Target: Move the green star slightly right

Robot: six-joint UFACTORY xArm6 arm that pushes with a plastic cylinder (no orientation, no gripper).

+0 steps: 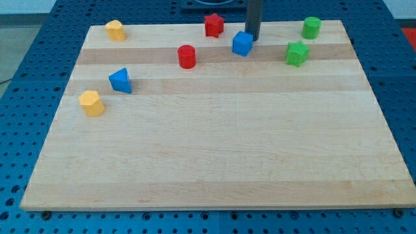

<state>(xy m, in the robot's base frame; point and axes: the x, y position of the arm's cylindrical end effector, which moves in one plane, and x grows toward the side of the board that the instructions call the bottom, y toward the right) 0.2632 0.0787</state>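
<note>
The green star (pixel 297 53) lies on the wooden board (pixel 214 143) near the view's top right. My tip (pixel 252 38) is at the view's top centre, well to the left of the star and just above and right of a blue cube (pixel 242 43), close to it or touching it. A green cylinder (pixel 311 27) stands above and right of the star.
A red star (pixel 214 25) lies left of my tip. A red cylinder (pixel 187 56) is left of the blue cube. A blue triangle (pixel 121 80) and a yellow block (pixel 92 103) lie at the left. Another yellow block (pixel 115 30) sits at the top left.
</note>
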